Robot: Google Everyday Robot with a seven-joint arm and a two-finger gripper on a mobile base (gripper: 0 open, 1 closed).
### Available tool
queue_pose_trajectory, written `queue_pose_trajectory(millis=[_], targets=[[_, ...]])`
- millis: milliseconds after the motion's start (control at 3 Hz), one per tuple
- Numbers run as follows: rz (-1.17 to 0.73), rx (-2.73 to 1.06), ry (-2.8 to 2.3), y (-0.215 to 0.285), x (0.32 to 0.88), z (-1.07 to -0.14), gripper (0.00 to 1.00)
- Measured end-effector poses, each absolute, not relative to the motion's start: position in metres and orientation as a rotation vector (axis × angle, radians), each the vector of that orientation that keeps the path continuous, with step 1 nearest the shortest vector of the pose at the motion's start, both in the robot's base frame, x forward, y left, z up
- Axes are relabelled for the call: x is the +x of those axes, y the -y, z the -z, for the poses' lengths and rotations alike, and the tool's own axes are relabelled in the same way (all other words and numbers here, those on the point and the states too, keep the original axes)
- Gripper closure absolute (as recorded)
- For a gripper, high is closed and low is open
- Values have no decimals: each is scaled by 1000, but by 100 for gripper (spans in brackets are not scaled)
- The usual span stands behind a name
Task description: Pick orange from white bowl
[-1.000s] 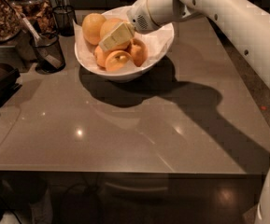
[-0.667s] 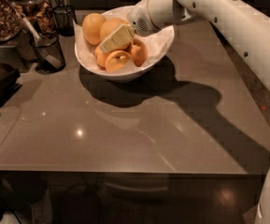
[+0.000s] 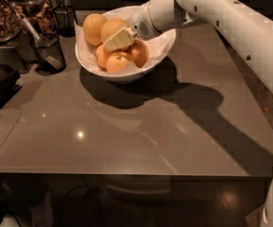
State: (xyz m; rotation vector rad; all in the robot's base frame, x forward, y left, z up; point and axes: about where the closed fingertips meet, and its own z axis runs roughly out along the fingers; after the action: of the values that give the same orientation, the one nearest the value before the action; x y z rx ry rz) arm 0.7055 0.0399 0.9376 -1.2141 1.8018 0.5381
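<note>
Nothing is lifted yet: the orange [image 3: 108,27] sits in the white bowl [image 3: 123,74], toward the back among the other fruit [image 3: 118,61]. I have the gripper [image 3: 118,38] down inside the bowl, laid against that orange's near side. Whether it is clamped or spread I cannot tell. The arm [image 3: 230,22] reaches in from the right, wrist angled down-left — grasp and lift remain, I judge.

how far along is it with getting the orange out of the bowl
Done: the arm is over the white bowl and the gripper is down among the fruit, against a large pale orange. In hand: the grasp itself; whether there is a firm hold yet I cannot tell. Left: lifting the orange out, since it sits in the bowl with the others.
</note>
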Motion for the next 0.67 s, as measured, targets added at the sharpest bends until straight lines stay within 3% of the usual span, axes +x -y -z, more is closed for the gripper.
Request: queue_pose_trajectory(millis=[667], targets=[[-538,-1214,-1801,-40,705,-939,95]])
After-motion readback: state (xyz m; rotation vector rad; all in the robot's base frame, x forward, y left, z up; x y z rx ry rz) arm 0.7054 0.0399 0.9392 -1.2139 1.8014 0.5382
